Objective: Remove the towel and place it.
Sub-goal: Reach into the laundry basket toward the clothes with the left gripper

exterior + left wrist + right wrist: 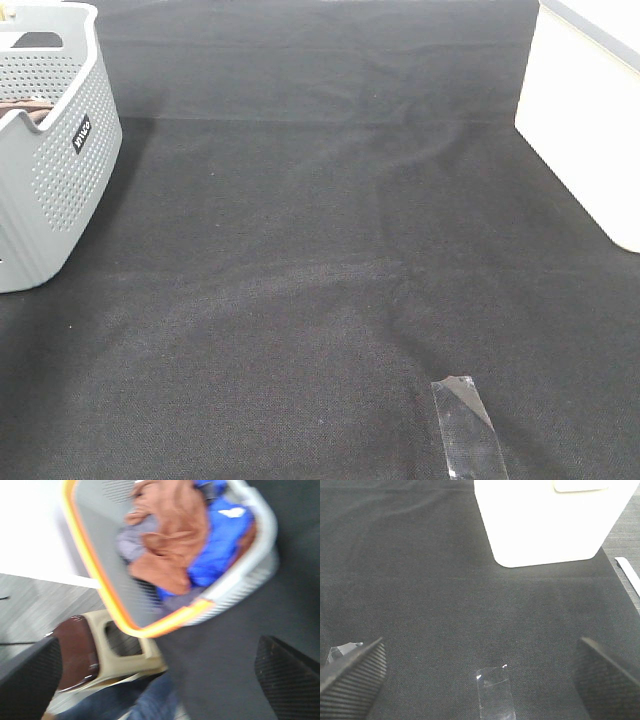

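High camera: the grey basket [45, 150] sits at ten o'clock on the black cloth [300, 250], a sliver of brown towel [25, 106] inside; a white box [580, 120] stands at two o'clock, a clear tape strip [465, 425] at five. Left wrist: the left gripper [157, 680] hangs released and empty, apart from the basket, where the towel lies crumpled beside blue fabric [220, 545]. Right wrist: the right gripper [480, 680], also released, hovers over the tape strip.

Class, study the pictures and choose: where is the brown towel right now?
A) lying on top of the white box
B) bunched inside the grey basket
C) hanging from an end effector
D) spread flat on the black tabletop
B: the left wrist view shows the brown towel crumpled inside the grey basket, next to a blue fabric item.
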Robot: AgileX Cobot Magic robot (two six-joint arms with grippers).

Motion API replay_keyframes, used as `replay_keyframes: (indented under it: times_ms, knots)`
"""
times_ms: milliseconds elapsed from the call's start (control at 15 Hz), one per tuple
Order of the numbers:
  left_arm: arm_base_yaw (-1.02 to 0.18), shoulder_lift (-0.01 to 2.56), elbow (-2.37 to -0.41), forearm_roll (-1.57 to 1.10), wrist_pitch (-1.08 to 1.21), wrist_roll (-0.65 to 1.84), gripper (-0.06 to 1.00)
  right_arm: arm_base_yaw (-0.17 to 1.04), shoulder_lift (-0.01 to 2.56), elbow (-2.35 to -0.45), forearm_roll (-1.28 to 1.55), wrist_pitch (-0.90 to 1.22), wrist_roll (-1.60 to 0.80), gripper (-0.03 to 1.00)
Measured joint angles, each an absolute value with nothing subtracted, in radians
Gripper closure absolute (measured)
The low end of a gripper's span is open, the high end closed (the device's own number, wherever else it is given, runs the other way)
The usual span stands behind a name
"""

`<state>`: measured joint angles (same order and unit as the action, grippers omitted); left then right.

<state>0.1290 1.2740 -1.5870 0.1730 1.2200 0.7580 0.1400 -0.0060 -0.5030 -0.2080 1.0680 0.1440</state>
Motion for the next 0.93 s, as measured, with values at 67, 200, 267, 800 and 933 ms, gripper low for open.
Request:
replay_keyframes:
  times_ms: [67, 200, 267, 800, 933]
  knots:
    - [0.129, 1.357, -1.65, 0.214, 1.219, 0.789, -0.05, 0.14, -0.006, -0.503, -0.208, 1.068, 0.144, 0.01]
    - [0.129, 1.511, -1.735, 0.306, 1.219, 0.882, -0.05, 0.14, -0.006, -0.503, -0.208, 1.068, 0.144, 0.01]
    - [0.129, 1.581, -1.75, 0.355, 1.217, 0.91, -0.05, 0.14, -0.006, -0.503, -0.208, 1.068, 0.144, 0.01]
    - [0.129, 1.97, -1.764, 0.432, 1.103, 1.045, -0.05, 0.14, -0.006, -0.503, -0.208, 1.068, 0.144, 0.01]
    - [0.129, 2.001, -1.785, 0.426, 1.066, 1.046, -0.05, 0.14, -0.006, -0.503, -0.208, 1.068, 0.144, 0.01]
